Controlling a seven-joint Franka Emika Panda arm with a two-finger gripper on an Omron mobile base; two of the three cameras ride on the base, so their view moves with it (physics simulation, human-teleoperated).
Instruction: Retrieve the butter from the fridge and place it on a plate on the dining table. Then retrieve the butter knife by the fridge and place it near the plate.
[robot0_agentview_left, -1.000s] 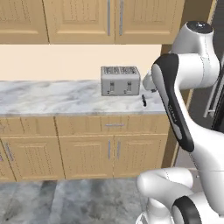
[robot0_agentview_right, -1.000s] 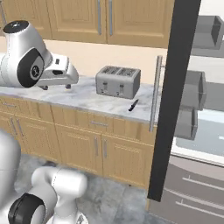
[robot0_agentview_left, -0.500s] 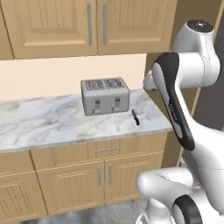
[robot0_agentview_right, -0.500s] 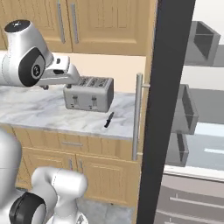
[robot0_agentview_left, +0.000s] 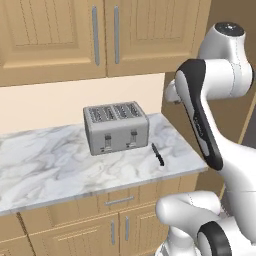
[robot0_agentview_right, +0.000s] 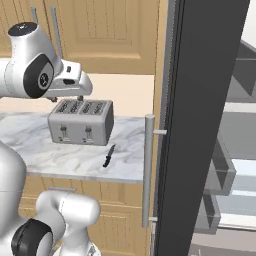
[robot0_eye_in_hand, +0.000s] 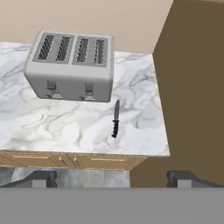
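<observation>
- The knife (robot0_eye_in_hand: 115, 119) lies flat on the marble counter (robot0_eye_in_hand: 65, 127), centre of the hand view, just right of the toaster (robot0_eye_in_hand: 70, 65).
- The gripper (robot0_eye_in_hand: 111, 178) hangs above the counter edge, fingers spread wide and empty.
- The step in hand looks like the knife approach.
- Next, the hand must lower over the handle and close.

Even, bright render; faint shadows.
</observation>
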